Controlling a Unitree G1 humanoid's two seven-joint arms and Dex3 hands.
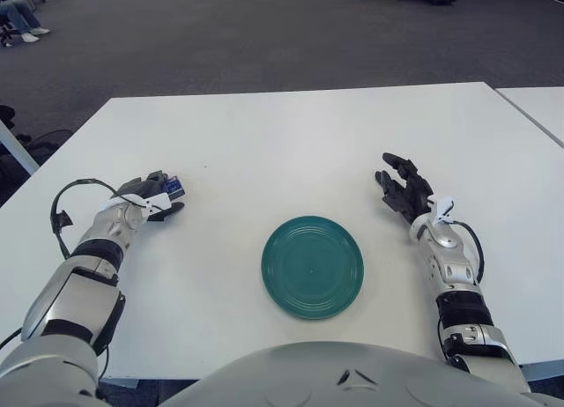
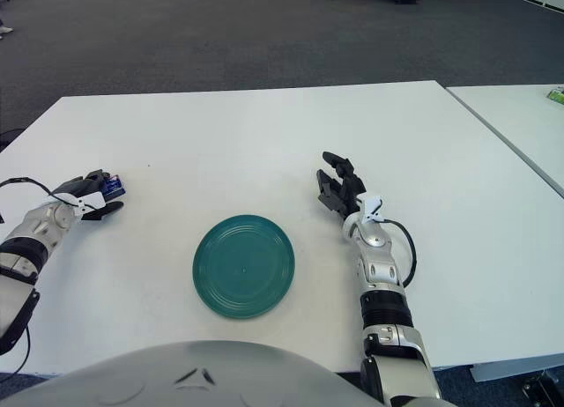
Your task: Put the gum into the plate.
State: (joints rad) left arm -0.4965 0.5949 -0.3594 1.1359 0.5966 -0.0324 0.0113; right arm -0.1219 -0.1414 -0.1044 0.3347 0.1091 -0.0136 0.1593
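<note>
A: Where is the gum [image 1: 174, 186] found?

B: It is gripped in the fingers of the left hand [image 1: 152, 196], at about nine o'clock from the plate [image 1: 312, 266] and well apart from it. Only a small blue end is seen past the fingers.

A: And the right hand [image 1: 404, 192]?

B: It is held at about two o'clock from the plate, fingers spread, nothing grasped.

A: What could be spoiled from here?

B: The packet looks thinly pinched, so it could be dropped short during the carry. If it is released too high, it might be bounced off the shallow rim and lost onto the table [image 1: 291, 143].

A: The surroundings?

B: A plain white tabletop is seen, with grey carpet [image 1: 220, 37] beyond at twelve o'clock and a second white table [image 2: 520, 116] at two o'clock.
</note>
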